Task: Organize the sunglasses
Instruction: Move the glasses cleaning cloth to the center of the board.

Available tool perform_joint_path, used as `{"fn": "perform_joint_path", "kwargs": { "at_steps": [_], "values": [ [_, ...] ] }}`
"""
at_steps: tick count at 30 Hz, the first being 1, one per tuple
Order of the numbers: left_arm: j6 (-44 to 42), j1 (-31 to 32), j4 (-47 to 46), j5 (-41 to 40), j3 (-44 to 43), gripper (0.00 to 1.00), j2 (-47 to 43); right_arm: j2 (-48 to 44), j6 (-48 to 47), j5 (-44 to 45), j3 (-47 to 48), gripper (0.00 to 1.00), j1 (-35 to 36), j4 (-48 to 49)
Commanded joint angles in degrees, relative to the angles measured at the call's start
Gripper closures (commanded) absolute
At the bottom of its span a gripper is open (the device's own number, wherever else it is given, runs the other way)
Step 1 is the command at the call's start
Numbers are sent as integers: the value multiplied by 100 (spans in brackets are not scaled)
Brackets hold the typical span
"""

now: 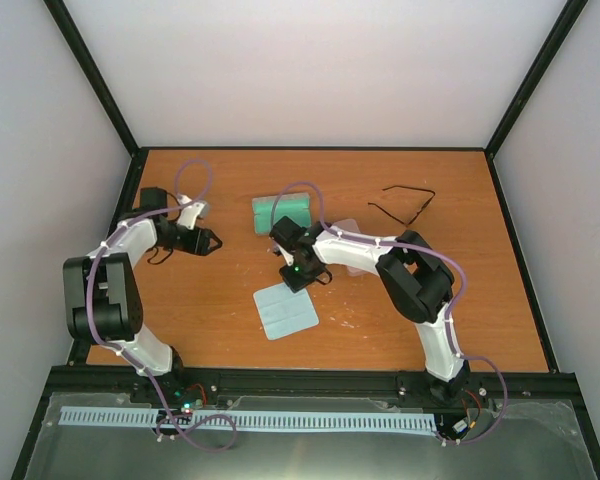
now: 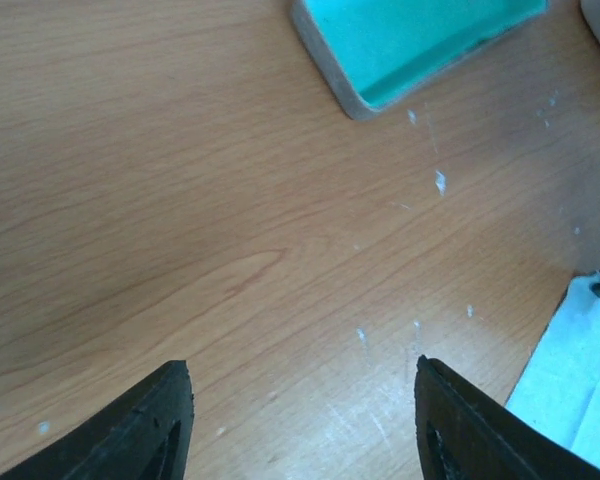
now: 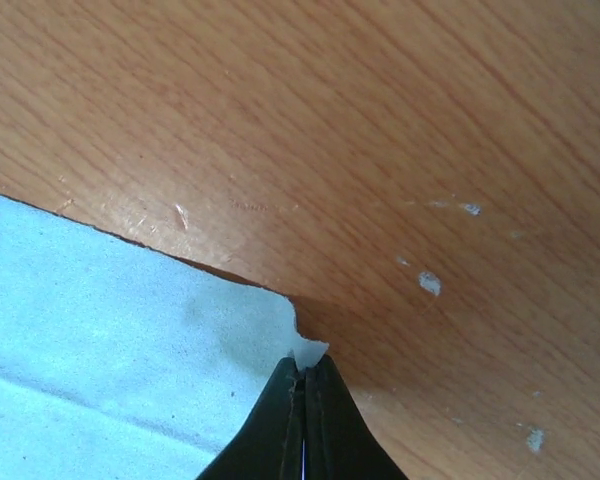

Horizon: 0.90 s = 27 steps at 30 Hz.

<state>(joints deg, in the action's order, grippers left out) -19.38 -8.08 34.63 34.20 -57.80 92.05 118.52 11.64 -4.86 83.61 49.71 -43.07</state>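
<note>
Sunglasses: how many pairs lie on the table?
1. The sunglasses lie at the far right of the table, apart from both arms. Others may be hidden under them.

The counter (image 1: 460, 290) carries one pair of sunglasses (image 1: 404, 205), one open teal-lined case (image 1: 280, 212) and one light-blue cloth (image 1: 286, 311).

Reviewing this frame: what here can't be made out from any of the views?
- Sunglasses: top view only, too small to tell whether the arms are folded.
- Teal case: cut off by the left wrist view's top edge, so its far end is unseen there.
- Pale item: partly covered by the right arm in the top view, unidentifiable.
- Cloth: cropped by the right wrist view; the right claw covers the pinched corner.
</note>
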Motion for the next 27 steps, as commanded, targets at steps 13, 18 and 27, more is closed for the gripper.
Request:
{"fn": "perform_joint_path", "kwargs": {
  "at_steps": [13,18,27],
  "values": [
    [129,2226,-135,-647,-130,49,434,-39,674,-223,-438,97,-1099,264],
    [289,2689,-228,-840,-373,52,780,-57,715,-202,-490,97,-1202,309],
    [408,2996,-338,-1074,-844,55,1308,-140,805,-255,-613,97,-1218,454]
  ]
}}
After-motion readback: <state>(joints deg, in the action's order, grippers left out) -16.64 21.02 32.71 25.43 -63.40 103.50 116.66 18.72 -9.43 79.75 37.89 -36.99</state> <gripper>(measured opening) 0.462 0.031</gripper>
